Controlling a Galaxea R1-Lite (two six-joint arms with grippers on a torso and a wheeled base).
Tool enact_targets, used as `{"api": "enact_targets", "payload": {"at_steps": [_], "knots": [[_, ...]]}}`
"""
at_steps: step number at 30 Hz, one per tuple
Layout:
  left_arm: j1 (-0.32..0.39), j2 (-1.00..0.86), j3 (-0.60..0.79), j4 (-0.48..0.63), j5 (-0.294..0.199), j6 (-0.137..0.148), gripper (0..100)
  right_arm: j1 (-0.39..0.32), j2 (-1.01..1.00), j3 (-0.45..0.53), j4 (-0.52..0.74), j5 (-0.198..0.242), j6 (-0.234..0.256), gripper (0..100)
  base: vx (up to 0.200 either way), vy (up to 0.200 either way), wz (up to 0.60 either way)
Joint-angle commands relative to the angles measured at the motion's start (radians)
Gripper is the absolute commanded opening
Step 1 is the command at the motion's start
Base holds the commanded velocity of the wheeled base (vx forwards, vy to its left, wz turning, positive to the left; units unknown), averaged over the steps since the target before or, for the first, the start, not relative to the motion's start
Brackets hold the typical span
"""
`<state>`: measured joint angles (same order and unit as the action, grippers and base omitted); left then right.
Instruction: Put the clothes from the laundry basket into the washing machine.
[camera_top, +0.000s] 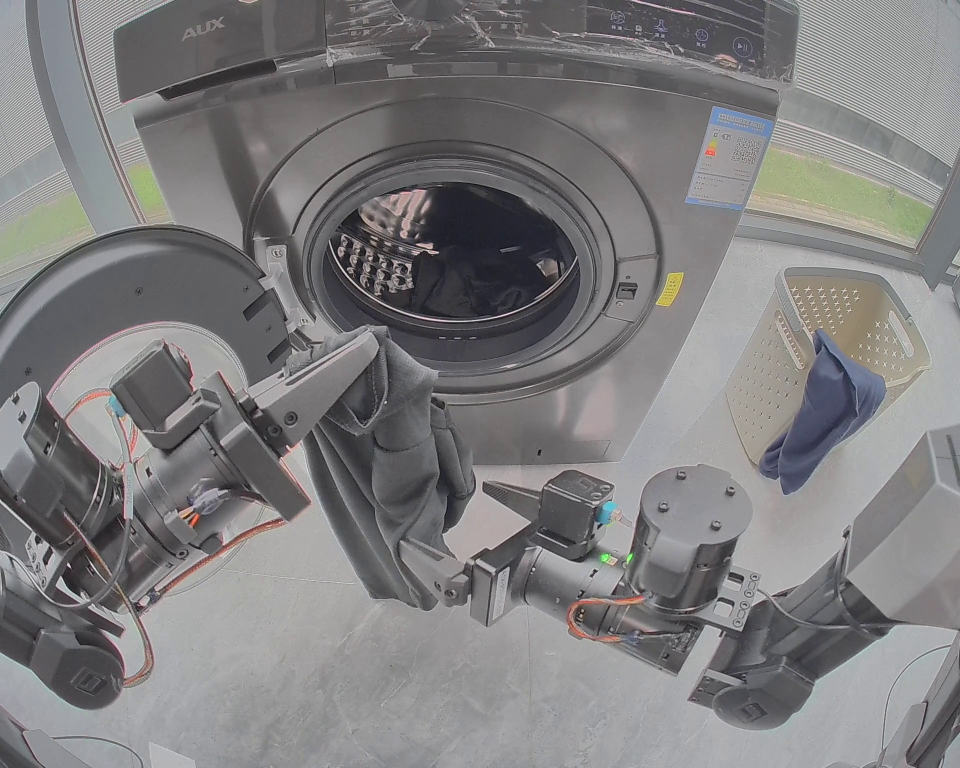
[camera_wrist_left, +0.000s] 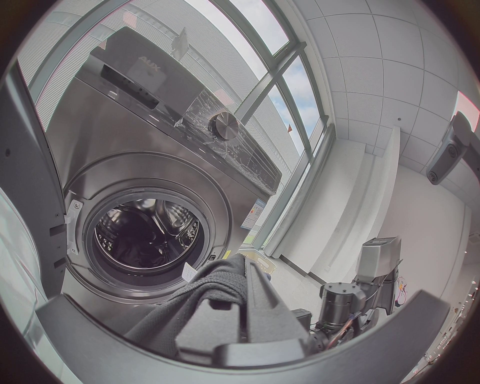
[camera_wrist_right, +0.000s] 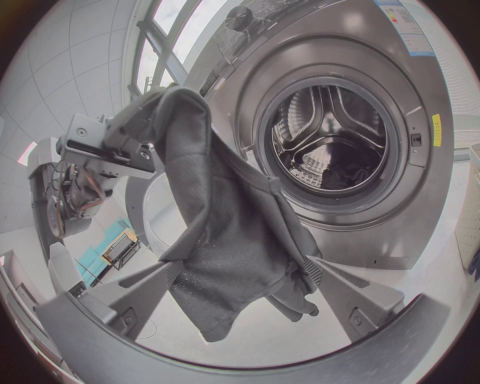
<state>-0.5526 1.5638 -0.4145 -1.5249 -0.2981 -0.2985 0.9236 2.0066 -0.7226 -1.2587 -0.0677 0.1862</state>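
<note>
Two grippers at mid-frame: left gripper (camera_top: 350, 360) clenched on one grey garment (camera_top: 385, 470), right gripper (camera_top: 468, 535) splayed around its lower end. One blue garment (camera_top: 825, 410) drapes the laundry basket (camera_top: 860, 300); drum (camera_top: 450, 250) contents unclear.

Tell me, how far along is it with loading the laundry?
Done: the door stands open and dark clothing lies in the washing machine drum. In hand: the left hand grips a grey garment before the opening; the open right hand brackets its lower end. Left: a blue garment hangs over the laundry basket rim.
</note>
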Motion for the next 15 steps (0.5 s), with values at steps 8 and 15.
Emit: {"api": "enact_targets", "payload": {"at_steps": [8, 15], "knots": [[-0.006, -0.021, 0.006, -0.021, -0.012, -0.004, 0, -0.135, 0.110, -0.072, -0.034, 0.020, -0.025, 100, 0.000, 0.000, 0.00], [-0.007, -0.021, 0.013, -0.021, -0.013, -0.002, 0, -0.206, 0.112, -0.071, -0.070, 0.043, -0.025, 100, 0.000, 0.000, 0.00]]}}
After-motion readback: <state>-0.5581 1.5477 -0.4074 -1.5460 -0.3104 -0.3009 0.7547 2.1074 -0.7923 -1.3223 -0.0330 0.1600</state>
